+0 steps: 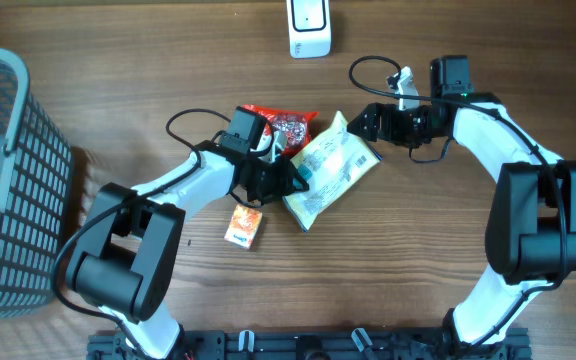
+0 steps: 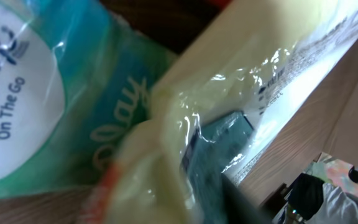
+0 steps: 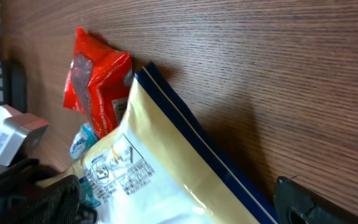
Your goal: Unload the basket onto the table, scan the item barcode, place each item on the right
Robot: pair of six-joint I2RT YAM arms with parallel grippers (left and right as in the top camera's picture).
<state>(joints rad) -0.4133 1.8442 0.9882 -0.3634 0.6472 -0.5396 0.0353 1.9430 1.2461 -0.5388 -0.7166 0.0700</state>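
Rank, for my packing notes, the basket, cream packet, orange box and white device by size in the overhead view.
1. basket
2. cream packet
3. white device and orange box: look alike, and the frame edge crops the device.

Left arm (image 1: 183, 185): reaches from the near-left base diagonally up toward table centre, elbow low, wrist turned inward. Left gripper (image 1: 286, 180): jaws closed on the left edge of the yellow packet (image 1: 333, 170). In its wrist view one dark finger (image 2: 244, 202) shows at the bottom, pressed against the film.

Right arm (image 1: 498, 125): rises from the near-right base, bends at the far right, forearm pointing left across the table. Right gripper (image 1: 361, 122): tilted about halfway down, just beside the packet's top corner, jaws spread wide, gripping nothing. One finger (image 3: 303, 199) shows low right in its wrist view.

The two grippers are near each other, not touching.
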